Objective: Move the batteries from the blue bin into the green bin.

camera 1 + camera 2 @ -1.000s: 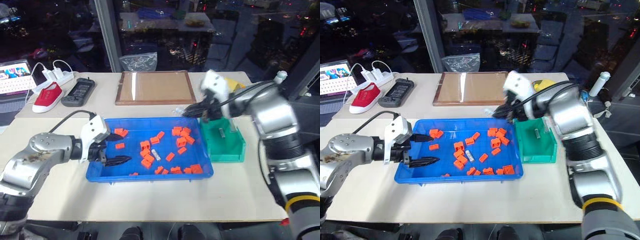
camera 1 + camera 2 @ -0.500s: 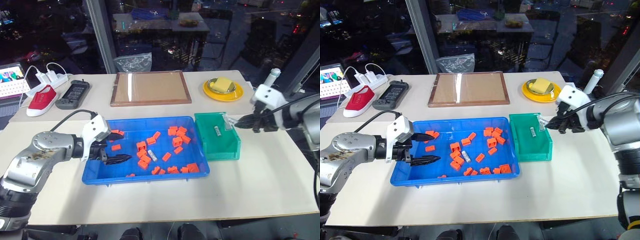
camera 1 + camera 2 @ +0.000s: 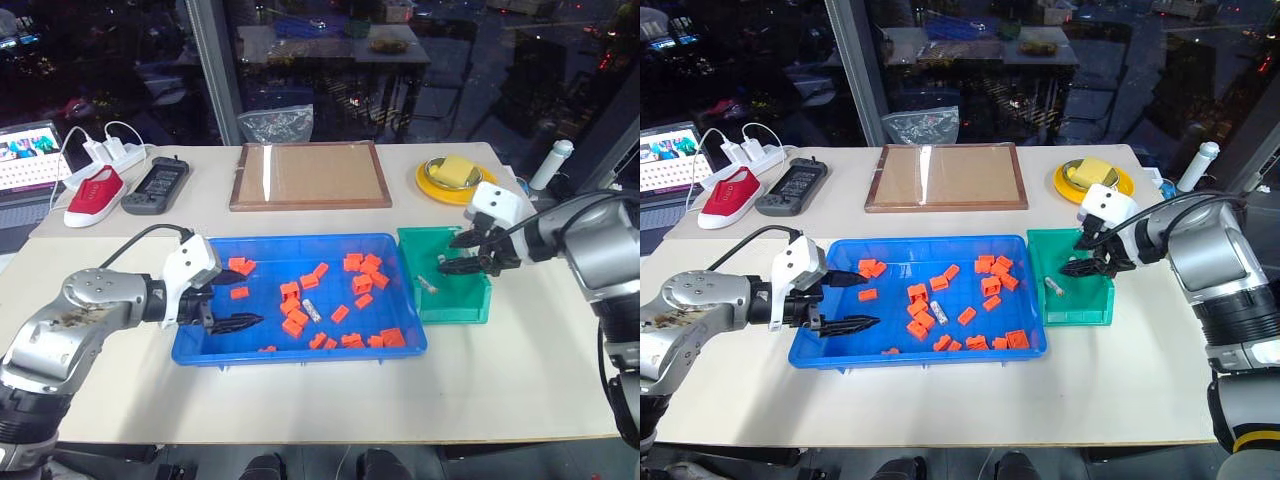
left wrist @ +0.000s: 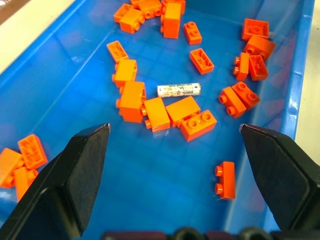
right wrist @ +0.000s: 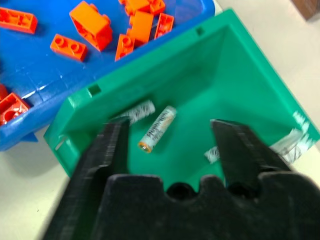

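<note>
Right gripper [image 3: 1087, 257] over green bin [image 3: 1095, 310], fingers spread, empty, battery just released. Two batteries [image 5: 157, 128] on bin floor; a second ago fingers were shut near blue bin's far right corner, since swung across and opened. Green bin touches blue bin [image 3: 200, 345] right rim. One battery [image 4: 178, 90] left mid-tray among orange blocks [image 4: 198, 124]. Left gripper [image 3: 226, 307] open, empty, above tray's left end, unmoved, aimed at remaining battery.
</note>
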